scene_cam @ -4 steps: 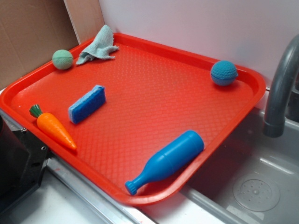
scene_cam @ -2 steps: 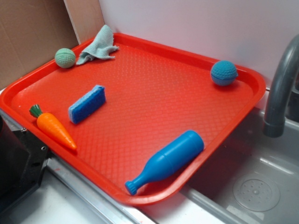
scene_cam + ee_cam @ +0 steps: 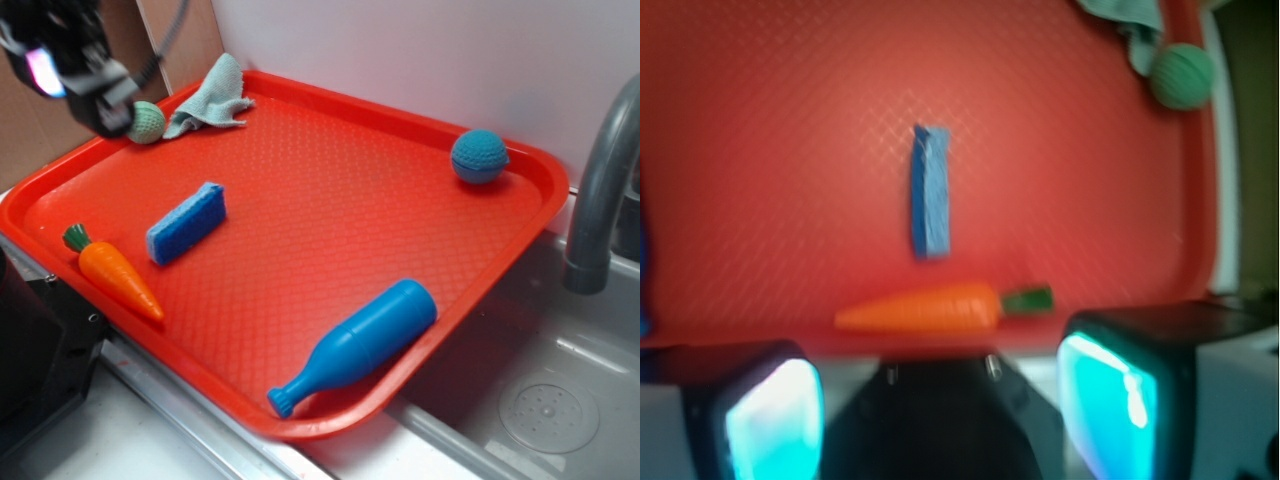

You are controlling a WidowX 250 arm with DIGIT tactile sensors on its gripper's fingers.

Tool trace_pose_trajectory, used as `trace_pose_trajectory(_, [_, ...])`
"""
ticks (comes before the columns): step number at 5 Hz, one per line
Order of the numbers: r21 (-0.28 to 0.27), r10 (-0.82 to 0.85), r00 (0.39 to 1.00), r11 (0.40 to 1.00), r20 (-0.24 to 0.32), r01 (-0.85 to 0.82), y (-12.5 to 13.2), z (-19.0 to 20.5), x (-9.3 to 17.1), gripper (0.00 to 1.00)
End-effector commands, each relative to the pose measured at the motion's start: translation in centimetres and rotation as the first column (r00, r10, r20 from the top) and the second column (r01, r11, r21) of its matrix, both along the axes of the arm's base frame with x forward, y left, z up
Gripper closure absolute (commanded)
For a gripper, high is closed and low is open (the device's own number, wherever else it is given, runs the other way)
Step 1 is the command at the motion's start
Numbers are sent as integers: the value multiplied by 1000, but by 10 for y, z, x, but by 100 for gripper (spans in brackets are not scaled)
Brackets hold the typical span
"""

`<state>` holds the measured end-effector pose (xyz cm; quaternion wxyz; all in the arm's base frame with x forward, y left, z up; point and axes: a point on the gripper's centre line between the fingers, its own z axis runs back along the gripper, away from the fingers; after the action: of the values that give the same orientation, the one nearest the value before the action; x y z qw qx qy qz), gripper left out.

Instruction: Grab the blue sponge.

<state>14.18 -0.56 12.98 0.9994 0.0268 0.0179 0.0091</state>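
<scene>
Red plastic tray, textured, holding every item listed.

Exterior view:
- Blue sponge, task item: royal blue block with a paler layer along one long side. Stands on its long narrow edge in the left half of the tray, just beside the carrot but not touching it. Untouched.
- Toy carrot, orange with green top, along the near left rim.
- Green ball, far left corner, partly covered by the arm.
- Grey-green cloth, crumpled at the far rim beside the green ball.
- Blue knitted ball, far right corner, well apart from the sponge.
- Blue bottle toy, lying on its side at the near right rim.
- Gripper, dark and motion-blurred, at the upper left above the far left corner. Jaw state cannot be told here.
- Grey faucet and sink at right, off the tray.

Wrist view (soft focus):
- Two fingertips frame the bottom edge, standing wide apart with nothing between them.
- Sponge seen as a narrow upright strip at centre, ahead of the gripper; carrot lies crosswise between it and the fingers; green ball at upper right.

Step in hand: approach, judged barely begun. Next move calls for travelling over the carrot, centring above the sponge, setting the jaws across its narrow width, then descending clear of the carrot.
</scene>
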Motion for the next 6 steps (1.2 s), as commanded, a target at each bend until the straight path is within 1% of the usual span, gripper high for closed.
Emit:
trace_pose_trajectory(1, [-74,-179,983,981,44,181,1,-92,29,0])
trace_pose_trajectory(2, [-79,-226,974,971,23,227,-8,-143,40,0])
trace_pose_trajectory(3, [-57,-228,974,972,-9,228,-10,-145,31,100])
trace_pose_trajectory(4, [-46,-227,974,973,21,228,-8,-103,29,100])
trace_pose_trajectory(5, [-42,-206,978,977,33,207,-6,-63,30,100])
trace_pose_trajectory(6, [-19,-164,986,986,39,165,-9,-13,38,100])
